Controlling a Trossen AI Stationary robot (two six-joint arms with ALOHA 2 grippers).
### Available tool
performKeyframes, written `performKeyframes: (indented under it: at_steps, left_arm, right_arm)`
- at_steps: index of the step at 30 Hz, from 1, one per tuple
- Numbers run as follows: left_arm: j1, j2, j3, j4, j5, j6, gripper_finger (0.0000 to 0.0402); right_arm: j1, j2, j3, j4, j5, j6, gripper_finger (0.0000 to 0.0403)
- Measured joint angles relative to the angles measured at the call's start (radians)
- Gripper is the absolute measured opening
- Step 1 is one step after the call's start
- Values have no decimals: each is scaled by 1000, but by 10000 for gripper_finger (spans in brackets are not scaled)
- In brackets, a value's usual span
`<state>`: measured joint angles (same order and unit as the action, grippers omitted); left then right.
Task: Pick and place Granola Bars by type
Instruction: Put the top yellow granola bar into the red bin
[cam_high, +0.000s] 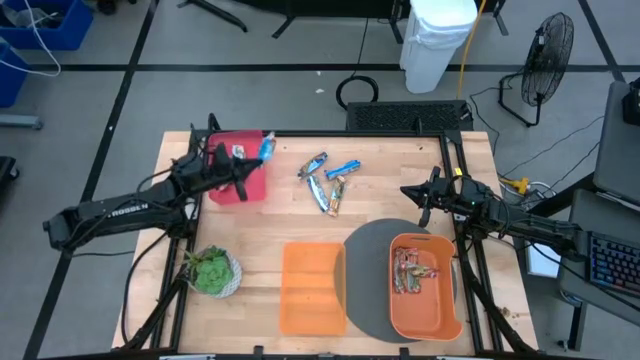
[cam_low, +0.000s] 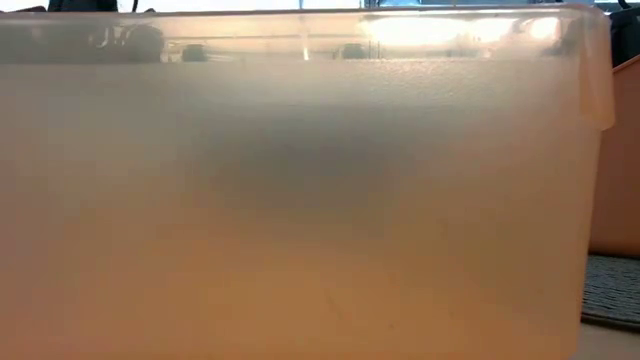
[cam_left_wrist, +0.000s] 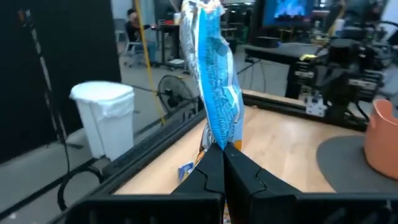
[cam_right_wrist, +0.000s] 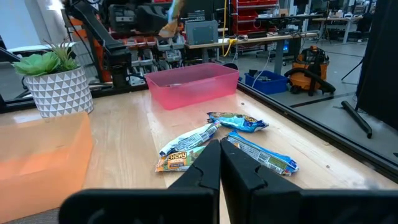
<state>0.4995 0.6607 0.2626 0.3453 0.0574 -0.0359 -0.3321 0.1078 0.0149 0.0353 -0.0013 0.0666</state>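
- Left gripper (cam_left_wrist: 222, 152): jaws fully closed, pinching the lower end of a bright blue foil-wrapped granola bar (cam_left_wrist: 214, 81); bar stands upright above the fingertips.
- High view: left gripper (cam_high: 252, 157) with the blue bar (cam_high: 267, 148) is over the right rim of the translucent pink rectangular plastic bin (cam_high: 238, 176), near the table's far-left corner.
- Right gripper (cam_right_wrist: 220, 149): jaws fully closed, nothing between them; it sits near the wooden table's (cam_high: 385, 195) right edge, just beyond the far rim of the orange tub, pointing toward the loose bars.
- Loose granola bars (cam_high: 328, 181) lie in a small cluster on the bare wood at the table's far-middle: blue ones, a silvery-grey one, a tan one; some touch or overlap.
- Right wrist view shows the same cluster (cam_right_wrist: 224, 140) just past the fingertips, pink bin (cam_right_wrist: 193, 84) behind it.
- Orange rounded plastic tub (cam_high: 425, 290) near the front-right corner sits on a dark grey round mat (cam_high: 368, 280); reddish-brown bars (cam_high: 410, 270) lie inside it.
- Flat orange rectangular tray (cam_high: 312, 288) at the front-middle edge, just beside the mat.
- Green leafy plant in a white patterned bowl (cam_high: 212, 271) near the front-left corner.
- Low view: filled by a translucent orange container wall (cam_low: 300, 200); can't tell what's inside.
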Motion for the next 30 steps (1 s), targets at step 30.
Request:
performKeyframes:
  at_steps: [30]
  left_arm:
    - [69, -498, -145, -427, -256, -227, 1]
  right_arm:
    - [0, 0, 0, 0, 0, 0, 0]
